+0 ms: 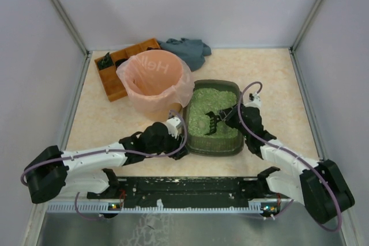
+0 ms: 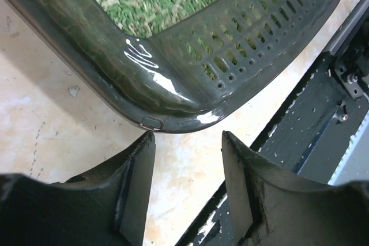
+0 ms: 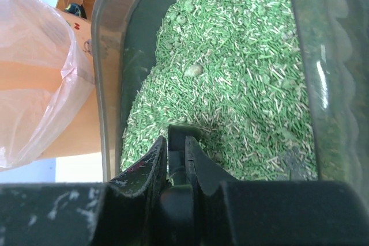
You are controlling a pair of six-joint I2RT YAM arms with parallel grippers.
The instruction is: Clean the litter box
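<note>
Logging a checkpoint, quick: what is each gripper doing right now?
Left gripper: open, empty, at the litter box corner.
Right gripper: closed on the scoop handle.

i see a round pink-bagged bin [image 1: 144, 101] on the beige table [image 1: 271, 79], just in front of an orange compartmented tray [image 1: 115, 89]. small dark items [image 1: 105, 61] sit in its far-left compartment. a crumpled blue-grey cloth [image 1: 189, 50] lies beside the tray.

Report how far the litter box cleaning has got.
Done: nothing evident; the pink-bagged bin looks empty. In hand: the right gripper, jaws shut on the scoop, has it down in the litter box; the left gripper sits open at its near corner. Left: scooping out the pale clump and binning it.
</note>
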